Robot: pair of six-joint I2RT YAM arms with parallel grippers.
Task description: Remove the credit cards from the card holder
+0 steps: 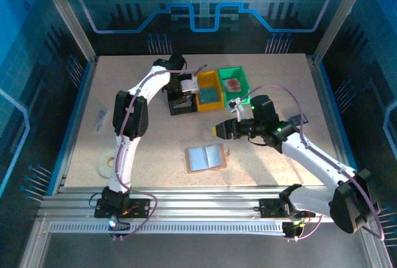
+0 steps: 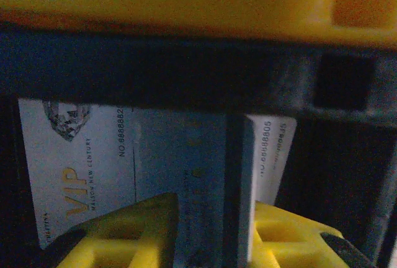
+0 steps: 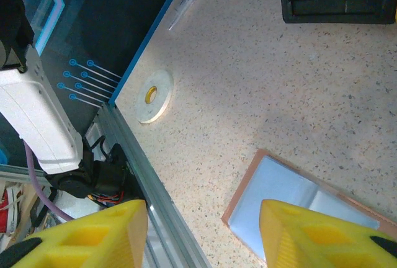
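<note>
The card holder (image 1: 206, 157) lies open on the table, pinkish-tan with pale blue pockets (image 3: 291, 193). My right gripper (image 1: 218, 130) hovers above its far right side, open (image 3: 201, 206), with nothing between its yellow fingers. My left gripper (image 1: 188, 88) reaches down into the black bin (image 1: 182, 105). Its fingers stand apart (image 2: 214, 205) around a bluish credit card (image 2: 186, 156) that stands between them. A white VIP card (image 2: 74, 156) lies behind it in the bin. A bluish card (image 1: 209, 96) lies in the yellow bin and a reddish one (image 1: 232, 84) in the green bin.
The yellow bin (image 1: 214, 77) and green bin (image 1: 243, 72) stand side by side just right of the black bin. A white tape roll (image 1: 107, 164) lies near the left front corner, a small grey item (image 1: 101, 119) by the left edge. The table's metal rail (image 3: 155, 200) runs along the front edge.
</note>
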